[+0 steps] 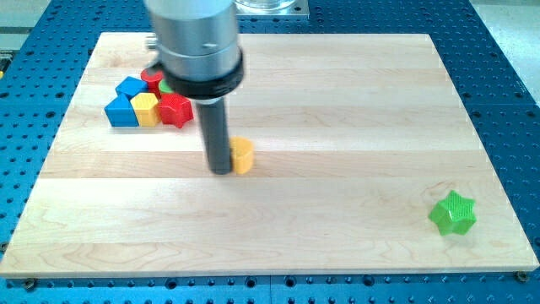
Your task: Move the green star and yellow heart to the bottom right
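My tip (pixel 222 171) sits right beside the yellow heart (pixel 243 155), maybe touching its left side; I have no claw, only a rod. The green star (pixel 453 213) is far off, near the wooden board's (pixel 337 101) bottom right corner.

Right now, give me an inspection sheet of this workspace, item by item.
Surface: wooden board lying on a blue perforated table.
Job's things: green star sits near the board's bottom right corner; yellow heart lies left of centre, partly hidden by the rod.
Clutter: a cluster at the view's top left: two blue blocks, a yellow block, a red star-like block, a red block and a sliver of green behind.
End effector: no gripper; my tip rests against the yellow heart's left side.
Cables: nothing seen.
Surroundings: a metal plate at the view's top edge.
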